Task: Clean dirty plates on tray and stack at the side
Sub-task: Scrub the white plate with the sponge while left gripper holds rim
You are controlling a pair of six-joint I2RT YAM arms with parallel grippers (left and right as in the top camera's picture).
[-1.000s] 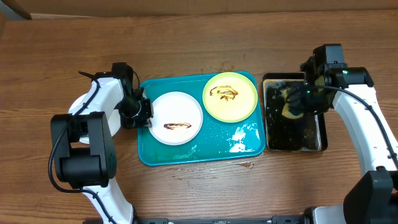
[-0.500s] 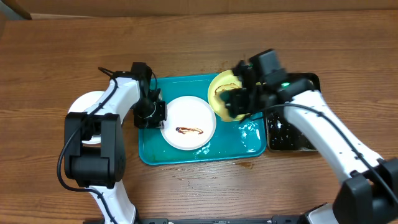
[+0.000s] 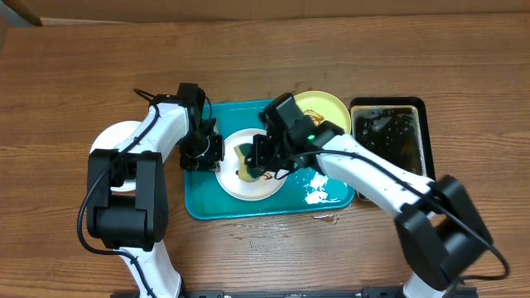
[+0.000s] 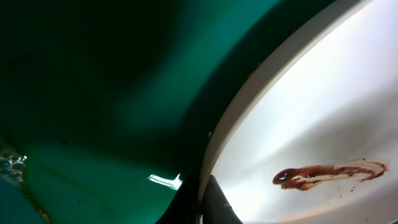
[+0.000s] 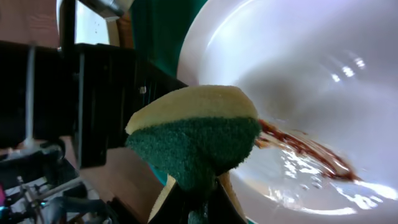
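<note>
Slippage is the main risk: the left claw [image 3: 204,152] pinches only the rim of the white plate [image 3: 240,185], which lies on the tray [image 3: 203,207], while the right claw [image 3: 257,159], clamped on the sponge [image 5: 196,140], hangs over the brown smear [image 5: 298,146]. Hard scrubbing could twist the plate free or spread sauce across it.

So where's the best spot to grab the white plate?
The white plate lies flat, so only its thin rim fits between fingers. Take the left rim, coming from the left side of the tray, where the left gripper pinches it, clear of the sponge.
</note>
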